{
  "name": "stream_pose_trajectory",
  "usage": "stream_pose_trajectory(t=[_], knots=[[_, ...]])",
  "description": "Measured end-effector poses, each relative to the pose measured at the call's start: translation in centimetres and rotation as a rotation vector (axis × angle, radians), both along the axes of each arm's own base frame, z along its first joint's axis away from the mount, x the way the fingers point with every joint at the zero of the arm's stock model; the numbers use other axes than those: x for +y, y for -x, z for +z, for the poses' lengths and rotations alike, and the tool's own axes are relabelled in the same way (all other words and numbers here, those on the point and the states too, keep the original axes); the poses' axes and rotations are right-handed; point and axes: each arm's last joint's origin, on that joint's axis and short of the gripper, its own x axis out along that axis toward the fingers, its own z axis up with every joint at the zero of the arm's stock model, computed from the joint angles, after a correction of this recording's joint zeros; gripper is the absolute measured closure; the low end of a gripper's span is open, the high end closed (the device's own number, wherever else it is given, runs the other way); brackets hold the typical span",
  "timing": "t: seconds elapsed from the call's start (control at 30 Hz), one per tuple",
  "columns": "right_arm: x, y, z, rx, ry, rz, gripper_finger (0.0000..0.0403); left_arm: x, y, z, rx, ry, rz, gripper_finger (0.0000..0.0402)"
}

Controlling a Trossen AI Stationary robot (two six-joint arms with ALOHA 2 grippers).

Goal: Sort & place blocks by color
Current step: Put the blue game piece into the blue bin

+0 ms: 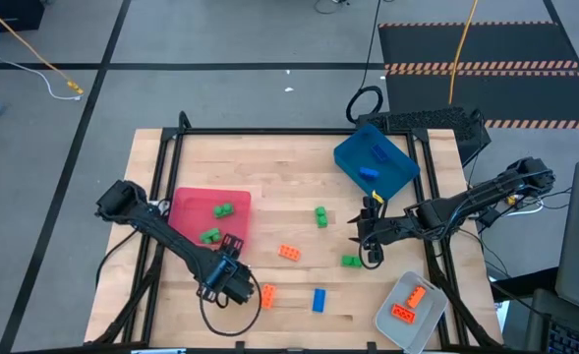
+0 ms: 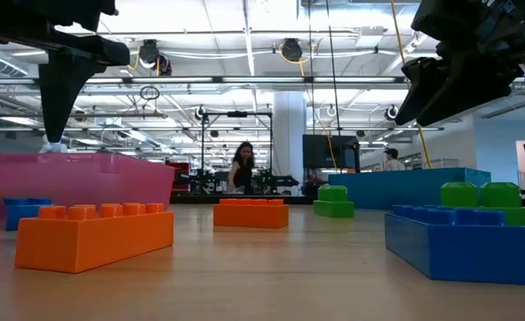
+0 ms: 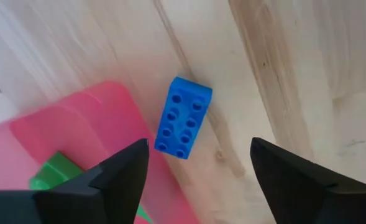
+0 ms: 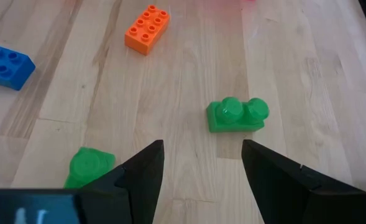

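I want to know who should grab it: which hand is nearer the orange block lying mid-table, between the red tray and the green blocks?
Left. The left hand sits just beside the orange block, toward the table's front; the right hand is farther, beyond the green blocks.

High cam looks straight down; low cam sits level at tabletop; wrist cams close; all share table (image 1: 289,177).

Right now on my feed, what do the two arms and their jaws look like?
Both arms are dark, slim and jointed, with black cables looped beside them. The left gripper and right gripper each end in two black, wedge-shaped fingers that taper towards the tip. No markings are legible on them.
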Motion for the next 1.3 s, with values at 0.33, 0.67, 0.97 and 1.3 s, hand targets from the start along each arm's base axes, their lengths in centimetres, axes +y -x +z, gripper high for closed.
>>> stream_pose_trajectory(t=[0.33,0.67,0.97,1.3], knots=[[0.0,0.0,0.0,0.005,-0.005,-0.004,0.0193,-0.5,-0.7,-2.5,0.085,-0.035,-0.108,0.0148],[0.0,0.0,0.0,0.0,-0.017,-0.015,0.0193,-0.8,-1.2,-4.5,0.121,-0.058,-0.085,0.015],[0.0,0.0,0.0,-0.004,-0.015,-0.012,0.0193,-0.8,-1.3,-5.3,0.154,-0.072,-0.115,0.0158],[0.0,0.0,0.0,-0.004,-0.015,-0.012,0.0193,-0.9,-1.7,-5.4,0.117,-0.064,-0.123,0.0158]])
